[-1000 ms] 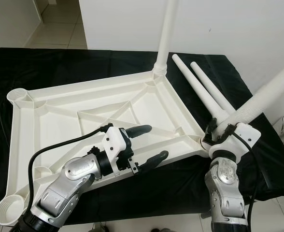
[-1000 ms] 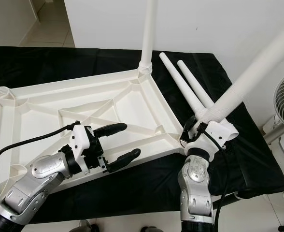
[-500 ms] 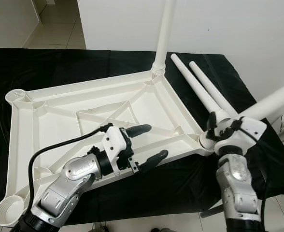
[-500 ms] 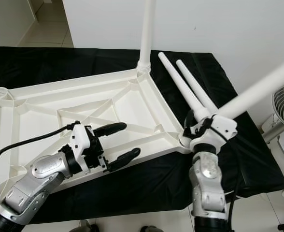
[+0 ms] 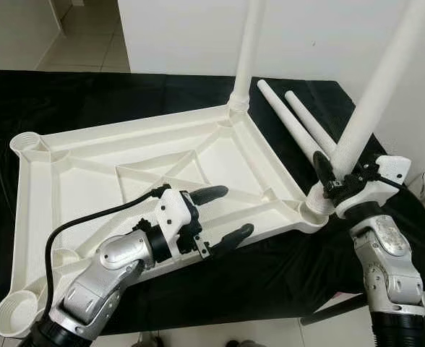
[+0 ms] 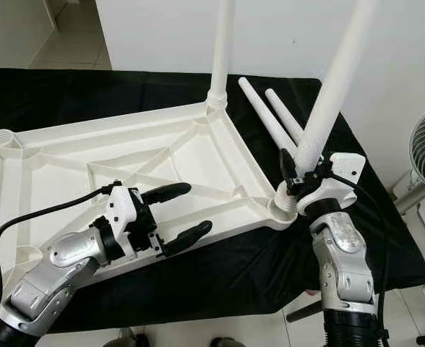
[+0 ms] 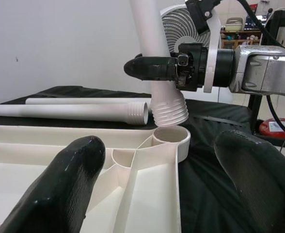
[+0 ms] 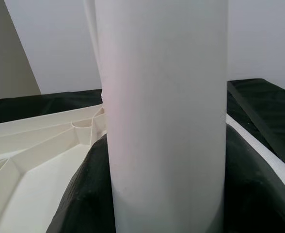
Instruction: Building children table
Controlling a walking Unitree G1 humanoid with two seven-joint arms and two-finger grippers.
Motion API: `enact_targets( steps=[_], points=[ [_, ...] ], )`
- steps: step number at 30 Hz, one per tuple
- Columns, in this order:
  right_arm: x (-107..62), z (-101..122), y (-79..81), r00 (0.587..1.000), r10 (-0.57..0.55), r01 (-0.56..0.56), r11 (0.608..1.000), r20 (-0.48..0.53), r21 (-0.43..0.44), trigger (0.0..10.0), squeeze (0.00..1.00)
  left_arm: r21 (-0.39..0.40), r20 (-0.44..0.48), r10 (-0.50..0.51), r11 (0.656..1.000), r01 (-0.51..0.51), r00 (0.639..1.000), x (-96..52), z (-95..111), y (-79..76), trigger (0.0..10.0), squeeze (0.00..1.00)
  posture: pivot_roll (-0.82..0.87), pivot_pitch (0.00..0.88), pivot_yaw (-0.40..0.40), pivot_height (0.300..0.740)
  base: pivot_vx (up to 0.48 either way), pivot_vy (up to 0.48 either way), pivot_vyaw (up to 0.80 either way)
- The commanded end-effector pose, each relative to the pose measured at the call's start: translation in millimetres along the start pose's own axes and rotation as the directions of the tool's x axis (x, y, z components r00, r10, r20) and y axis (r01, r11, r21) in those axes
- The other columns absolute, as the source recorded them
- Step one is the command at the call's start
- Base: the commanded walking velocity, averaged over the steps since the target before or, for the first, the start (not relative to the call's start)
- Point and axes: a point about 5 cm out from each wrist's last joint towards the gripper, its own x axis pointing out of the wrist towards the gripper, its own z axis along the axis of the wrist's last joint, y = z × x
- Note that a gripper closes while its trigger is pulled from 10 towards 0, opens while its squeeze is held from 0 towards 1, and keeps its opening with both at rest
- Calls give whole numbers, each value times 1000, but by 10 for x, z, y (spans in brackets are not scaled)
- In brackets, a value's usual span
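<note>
Black cloth covers the desk (image 5: 89,94), white wall behind, tiled floor at far left. White plastic tabletop (image 5: 155,173) lies upside down on the cloth, ribbed underside up, round sockets at its corners. One leg (image 5: 247,50) stands upright in the far right corner socket. Near right corner socket (image 7: 171,138) is open; a second leg (image 5: 375,87) is held just above it, threaded end at the socket's mouth, tilted a bit away from vertical. Right gripper (image 6: 304,172) is clamped on this held leg near its lower end, black fingers either side of the tube. Two spare legs (image 5: 299,126) lie side by side on the cloth just beyond the right gripper, beside the tabletop's right edge. Left gripper (image 5: 223,215) hovers over the tabletop's near rim, fingers (image 7: 70,179) spread apart, holding nothing, pointing toward the near right socket. Fan (image 6: 423,148) stands off the desk's right side.
</note>
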Motion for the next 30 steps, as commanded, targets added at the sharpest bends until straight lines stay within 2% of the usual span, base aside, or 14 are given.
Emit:
enact_targets(
  steps=[1,4,5,11,13,16,30],
  points=[
    [12,48,-1,1000,17,-17,1000,22,8,0,0,10,-2,-69,998,69,998,7,6,-42,10000,0,-1,131,-40,740,0,0,0],
    [3,38,25,999,24,-24,1000,21,14,39,0,11,-2,-67,998,68,998,6,7,-42,10000,0,-1,131,-40,740,0,0,0],
    [-14,14,65,999,34,-34,999,19,6,10000,0,12,-3,-66,998,66,998,5,7,-38,10000,0,3,128,-38,740,0,0,0],
    [-74,-21,149,999,35,-35,999,38,-17,10000,0,14,-6,-65,998,65,998,5,7,-30,10000,0,0,128,-35,740,0,0,0],
    [-162,-87,226,999,28,-27,999,42,-17,10000,0,14,-8,-66,998,67,998,9,7,-22,10000,0,-5,129,-28,740,0,0,0],
    [-212,-134,261,999,21,-21,1000,36,-7,10000,0,13,-9,-69,997,70,998,13,3,-18,10000,0,-10,129,-23,740,0,0,0],
    [-188,-69,217,997,18,-16,1000,71,-24,10000,0,-35,6,-34,999,34,999,75,41,56,10000,0,-9,119,-21,740,0,0,0]
  ],
)
